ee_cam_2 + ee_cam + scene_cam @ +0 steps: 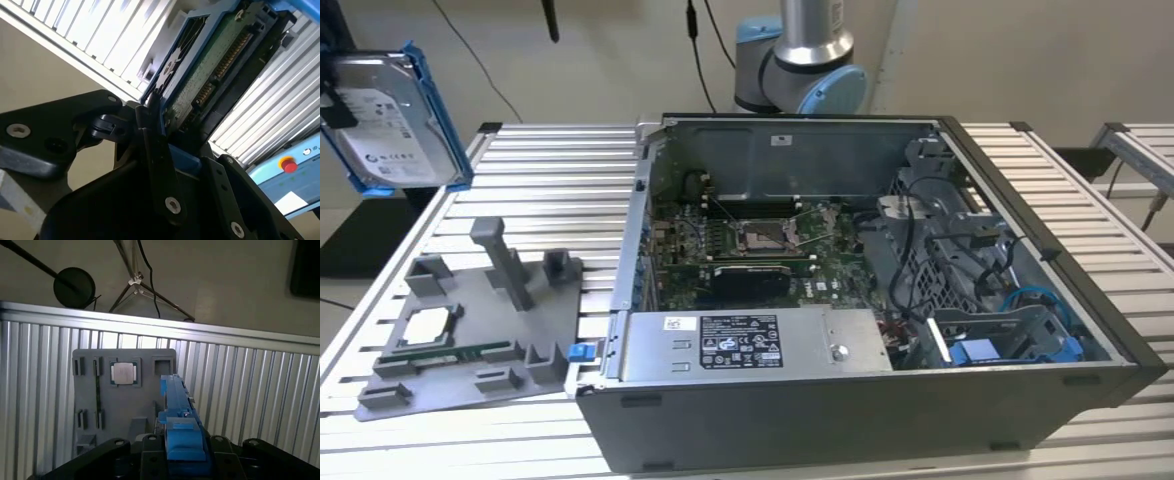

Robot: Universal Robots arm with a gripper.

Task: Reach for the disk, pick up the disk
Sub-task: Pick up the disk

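Disk (394,120) hangs well clear of the slatted surface (547,160), its blue-framed edge clamped in the hand (170,125), so reach and pickup both look done

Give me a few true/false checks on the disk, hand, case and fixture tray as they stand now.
1. The hand is shut on the disk, which is up off the table. True.
2. The computer case has its cover on. False: it is open, with the motherboard exposed.
3. The CPU chip lies in the grey tray. True.
4. The grey tray sits at the exterior view's right of the case. False: it is at the exterior view's left of it.
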